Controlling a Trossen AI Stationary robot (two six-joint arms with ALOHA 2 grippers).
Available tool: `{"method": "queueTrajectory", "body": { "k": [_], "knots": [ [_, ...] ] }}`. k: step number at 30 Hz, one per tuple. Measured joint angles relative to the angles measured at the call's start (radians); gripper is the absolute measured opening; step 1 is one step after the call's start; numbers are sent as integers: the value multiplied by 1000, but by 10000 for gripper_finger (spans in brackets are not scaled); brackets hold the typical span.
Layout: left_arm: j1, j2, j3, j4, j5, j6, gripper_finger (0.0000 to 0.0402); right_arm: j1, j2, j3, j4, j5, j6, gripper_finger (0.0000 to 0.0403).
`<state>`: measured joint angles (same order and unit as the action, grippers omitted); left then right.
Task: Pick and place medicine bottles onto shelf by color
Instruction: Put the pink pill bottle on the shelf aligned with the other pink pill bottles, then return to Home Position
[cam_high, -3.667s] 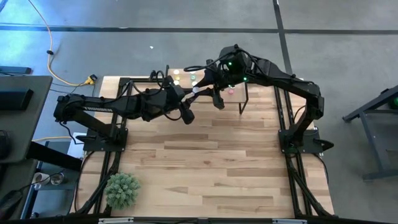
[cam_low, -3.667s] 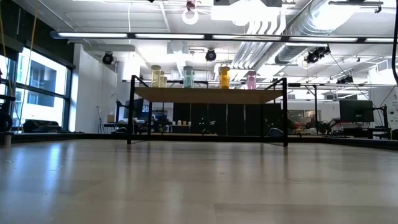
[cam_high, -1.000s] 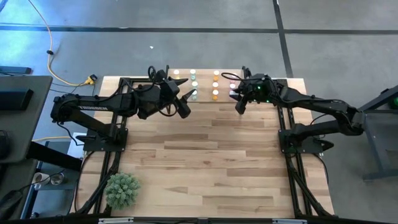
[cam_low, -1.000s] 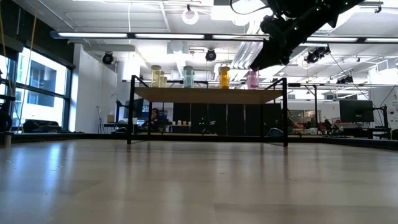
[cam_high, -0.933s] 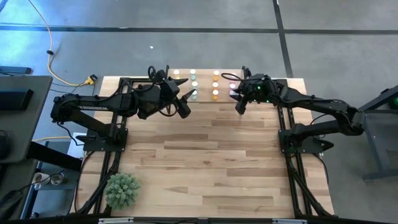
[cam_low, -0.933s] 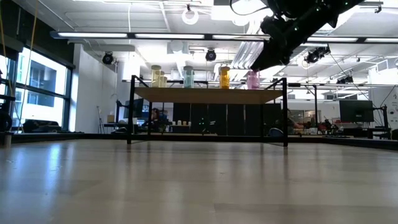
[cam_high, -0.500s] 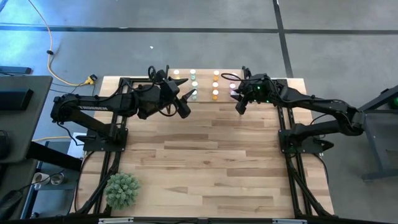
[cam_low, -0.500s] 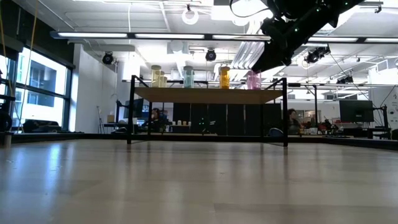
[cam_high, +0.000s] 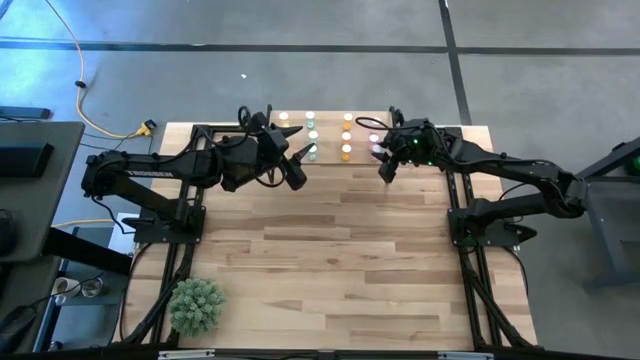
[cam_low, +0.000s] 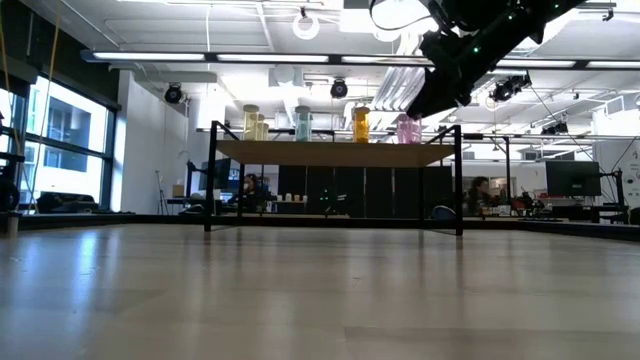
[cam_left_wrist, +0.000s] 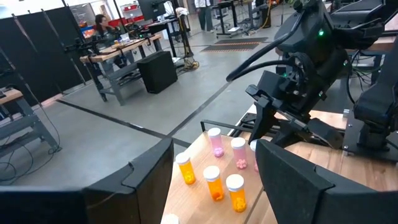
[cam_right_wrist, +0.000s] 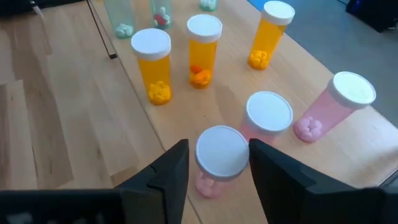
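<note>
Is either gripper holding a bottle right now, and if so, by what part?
The right gripper has its fingers on either side of a pink bottle on the shelf, at its white cap; whether they press it cannot be told. The left gripper is open, holding nothing.

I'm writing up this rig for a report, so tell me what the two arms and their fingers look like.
Both arms are matte black, built of slim jointed links with loose black cables looped alongside. The left gripper has blocky, flat-faced black fingers. The right gripper looks the same, with small green indicator lights glowing on its wrist housing. Its fingers are broad, dark and angular. I can see no printed markings.
</note>
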<state>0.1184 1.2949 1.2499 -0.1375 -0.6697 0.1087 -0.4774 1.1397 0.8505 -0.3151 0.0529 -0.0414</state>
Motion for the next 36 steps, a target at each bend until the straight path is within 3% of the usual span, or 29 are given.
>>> {"method": "queueTrajectory", "body": {
  "k": [36],
  "knots": [
    [0,0,0,0,0,0,216,0,-2,6,34,-37,42,177]
  ]
}}
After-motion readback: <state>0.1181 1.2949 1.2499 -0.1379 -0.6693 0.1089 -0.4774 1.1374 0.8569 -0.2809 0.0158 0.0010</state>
